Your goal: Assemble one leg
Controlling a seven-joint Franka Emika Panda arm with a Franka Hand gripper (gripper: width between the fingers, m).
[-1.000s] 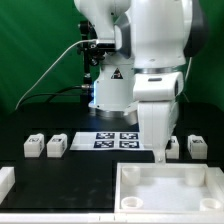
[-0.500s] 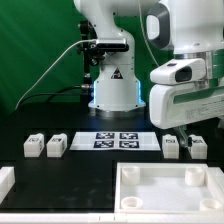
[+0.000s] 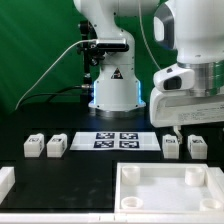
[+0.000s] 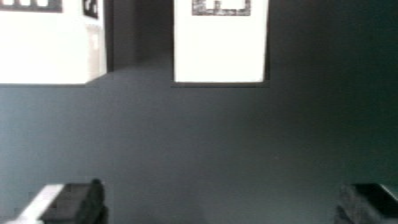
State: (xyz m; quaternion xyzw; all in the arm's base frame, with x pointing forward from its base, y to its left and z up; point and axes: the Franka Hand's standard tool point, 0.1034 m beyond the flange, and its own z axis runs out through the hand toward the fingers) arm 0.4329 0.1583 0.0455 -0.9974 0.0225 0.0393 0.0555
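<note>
Tray (image 3: 160,167): nearest you, towards the exterior view's right, rim raised.
Table (image 3: 90,172): black, carries all the parts.
Left legs (image 3: 34,146): two side by side left of the marker board, loose.
Right legs (image 3: 171,146): two side by side, loose, near the arm; none held.
Marker board (image 3: 117,139): between the two pairs, slightly farther back.
Gripper (image 4: 222,205): note it hangs near the right legs, fingers (image 4: 68,203) spread wide, nothing between them.
</note>
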